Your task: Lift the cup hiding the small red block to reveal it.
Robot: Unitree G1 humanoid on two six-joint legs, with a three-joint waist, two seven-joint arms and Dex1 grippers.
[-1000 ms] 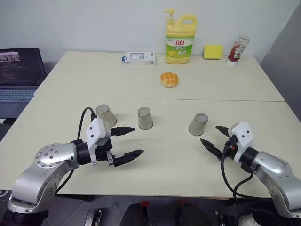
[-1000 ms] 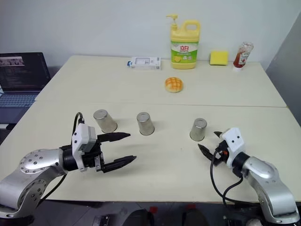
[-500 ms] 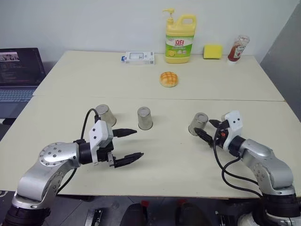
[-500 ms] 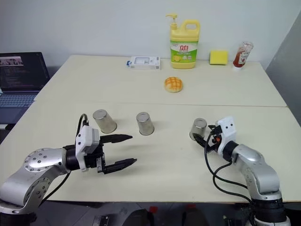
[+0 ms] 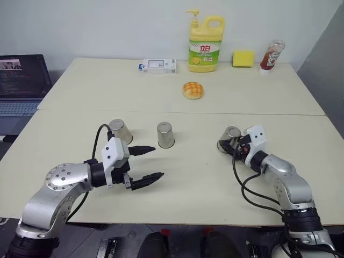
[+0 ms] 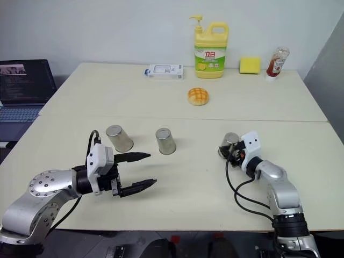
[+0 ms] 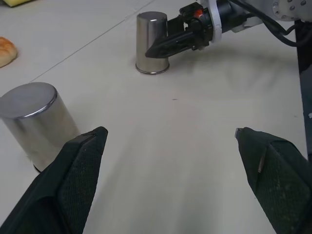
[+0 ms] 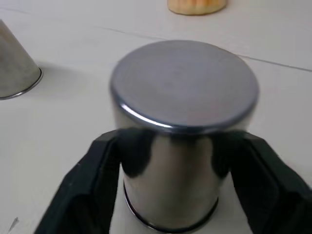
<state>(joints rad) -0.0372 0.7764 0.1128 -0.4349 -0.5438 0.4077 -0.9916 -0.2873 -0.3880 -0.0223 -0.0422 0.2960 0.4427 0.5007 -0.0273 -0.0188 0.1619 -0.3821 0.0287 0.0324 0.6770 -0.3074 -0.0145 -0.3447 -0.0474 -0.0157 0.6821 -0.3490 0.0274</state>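
From the head cameras, the right hand [image 5: 232,146] was clamped on the rightmost cup [image 5: 228,138], upside down on the bench [image 5: 193,183]; the left hand [image 5: 146,163] hovered released near the other two cups. Left wrist view: the right hand's fingers [image 7: 163,45] hugged that cup's [image 7: 152,41] wall. Right wrist view: cup [image 8: 181,131] sat square between both fingers [image 8: 92,180], so I'd pull straight up, no tilting. Couldn't see the small red block anywhere.

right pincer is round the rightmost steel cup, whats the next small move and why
Probably a short straight lift. The right pincer has a black finger on each side of the upside-down brushed-steel cup, which stands flat on the cream table. No small red block shows yet, so raising this cup would reveal whether it sits beneath.
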